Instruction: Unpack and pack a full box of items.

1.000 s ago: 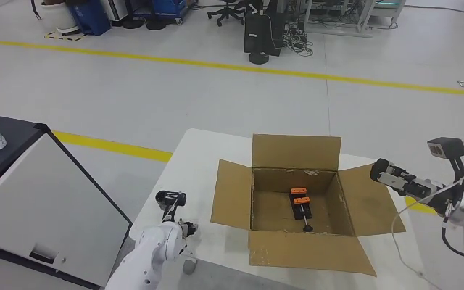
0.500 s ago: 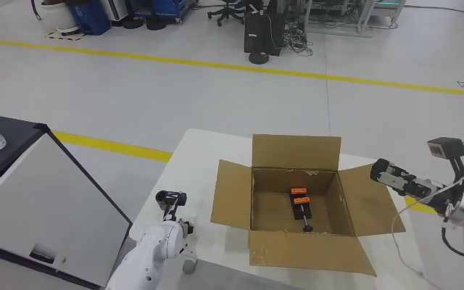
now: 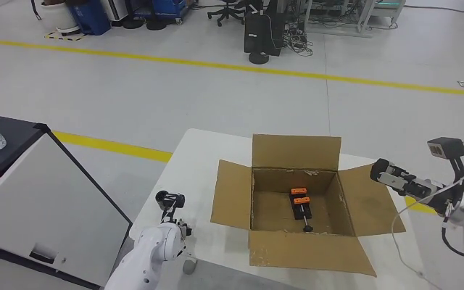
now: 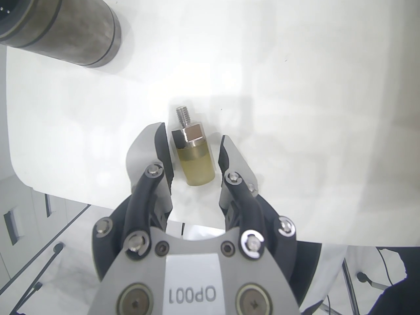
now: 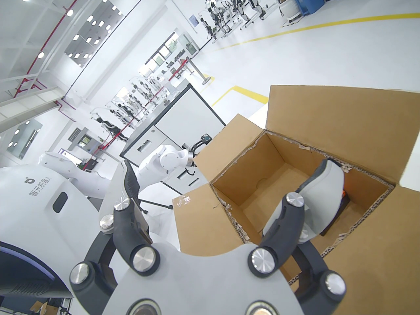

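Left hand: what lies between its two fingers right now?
In the left wrist view, a small yellowish cylinder with a metal threaded stud lies on the white table, between the fingers of the open left hand, not clamped.

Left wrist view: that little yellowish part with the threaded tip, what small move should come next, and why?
Probably close the left end effector on the yellowish part: its fingers stand open on either side, not gripping, and the part lies on the white table between them.
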Motion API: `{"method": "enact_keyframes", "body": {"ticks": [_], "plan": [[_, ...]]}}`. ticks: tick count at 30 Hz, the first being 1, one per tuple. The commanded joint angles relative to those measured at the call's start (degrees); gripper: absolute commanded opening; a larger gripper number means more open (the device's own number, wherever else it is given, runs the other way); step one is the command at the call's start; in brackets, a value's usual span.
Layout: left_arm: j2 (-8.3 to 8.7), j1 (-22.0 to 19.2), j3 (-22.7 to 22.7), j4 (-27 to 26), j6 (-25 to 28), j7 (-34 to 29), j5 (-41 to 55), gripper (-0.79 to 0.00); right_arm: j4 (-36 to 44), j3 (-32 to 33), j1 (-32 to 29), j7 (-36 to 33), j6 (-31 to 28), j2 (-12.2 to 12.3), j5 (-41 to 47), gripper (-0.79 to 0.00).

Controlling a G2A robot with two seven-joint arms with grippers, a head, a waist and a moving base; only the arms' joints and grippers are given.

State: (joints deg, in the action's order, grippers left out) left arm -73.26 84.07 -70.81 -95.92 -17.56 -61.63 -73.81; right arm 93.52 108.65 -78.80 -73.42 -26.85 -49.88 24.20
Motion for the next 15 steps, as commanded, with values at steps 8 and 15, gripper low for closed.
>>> {"method": "enact_keyframes", "body": {"ticks": [8,15], "plan": [[0.02,0.04,0.0,-0.38,0.86,-0.78,-1.11,-0.785,0.0,0.0,0.0,0.0,0.0,0.0,0.0,0.0],[0.22,1.57,-2.03,-5.11,0.5,-0.32,-1.01,-0.785,0.0,0.0,0.0,0.0,0.0,0.0,0.0,0.0]]}}
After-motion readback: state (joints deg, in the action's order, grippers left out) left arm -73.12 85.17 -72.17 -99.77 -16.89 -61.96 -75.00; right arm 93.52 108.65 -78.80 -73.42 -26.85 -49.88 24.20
